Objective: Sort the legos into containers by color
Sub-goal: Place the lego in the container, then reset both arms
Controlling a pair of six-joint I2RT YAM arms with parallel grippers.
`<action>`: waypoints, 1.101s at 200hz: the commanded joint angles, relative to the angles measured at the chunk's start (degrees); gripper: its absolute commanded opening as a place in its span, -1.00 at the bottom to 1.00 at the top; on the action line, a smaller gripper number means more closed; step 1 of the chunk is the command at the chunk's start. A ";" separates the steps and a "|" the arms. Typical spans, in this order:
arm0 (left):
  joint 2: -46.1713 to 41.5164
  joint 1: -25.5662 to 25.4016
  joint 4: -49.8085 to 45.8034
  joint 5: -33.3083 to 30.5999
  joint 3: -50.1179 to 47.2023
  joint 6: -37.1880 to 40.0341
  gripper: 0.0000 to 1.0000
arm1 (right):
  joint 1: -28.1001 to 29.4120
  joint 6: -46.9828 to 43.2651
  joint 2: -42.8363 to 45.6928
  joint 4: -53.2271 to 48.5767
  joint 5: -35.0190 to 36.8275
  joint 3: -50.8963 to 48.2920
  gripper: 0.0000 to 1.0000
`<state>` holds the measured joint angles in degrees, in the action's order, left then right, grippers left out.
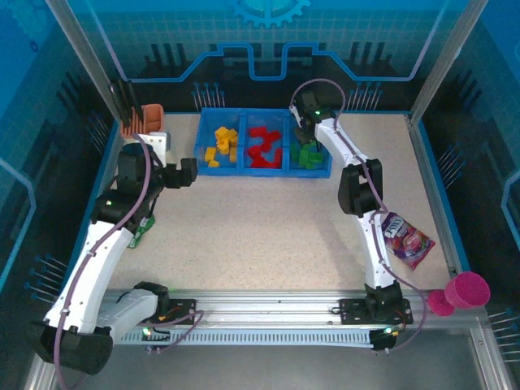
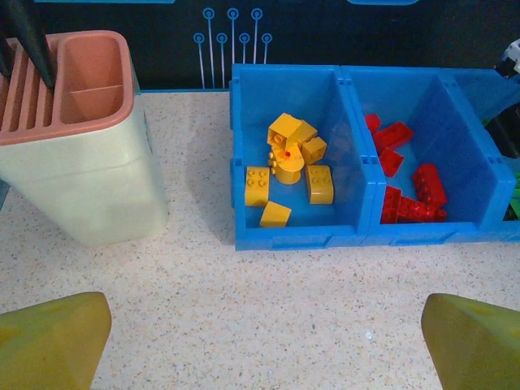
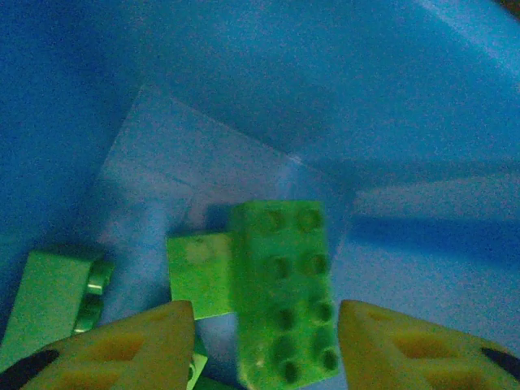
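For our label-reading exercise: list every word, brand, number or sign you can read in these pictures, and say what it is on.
Purple packet: pale lettering, too blurred to read.
Back wall: a gear symbol and circuit lines, no words.
No other text can be read.

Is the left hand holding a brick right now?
No, the left hand is open, with nothing but bare table between its fingers.
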<state>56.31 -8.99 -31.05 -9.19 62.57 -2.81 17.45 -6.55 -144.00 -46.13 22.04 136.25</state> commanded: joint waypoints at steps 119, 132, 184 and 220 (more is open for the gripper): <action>4.69 0.81 10.13 -8.08 2.89 2.63 0.99 | 2.85 4.52 47.87 16.09 -7.77 -49.94 1.00; 4.46 0.96 15.76 -10.87 -0.92 2.50 0.99 | 4.45 4.40 53.94 19.39 -7.73 -57.61 1.00; 5.45 1.17 23.27 -23.67 -13.96 1.45 0.99 | 8.01 10.14 74.19 31.15 -5.50 -84.05 1.00; 9.88 1.11 38.31 -25.00 -26.40 5.18 0.99 | 9.86 8.98 85.58 46.69 -12.40 -101.48 1.00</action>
<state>62.43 -8.36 -4.19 -29.47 41.12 0.12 25.71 1.61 -63.46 -12.69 14.06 41.98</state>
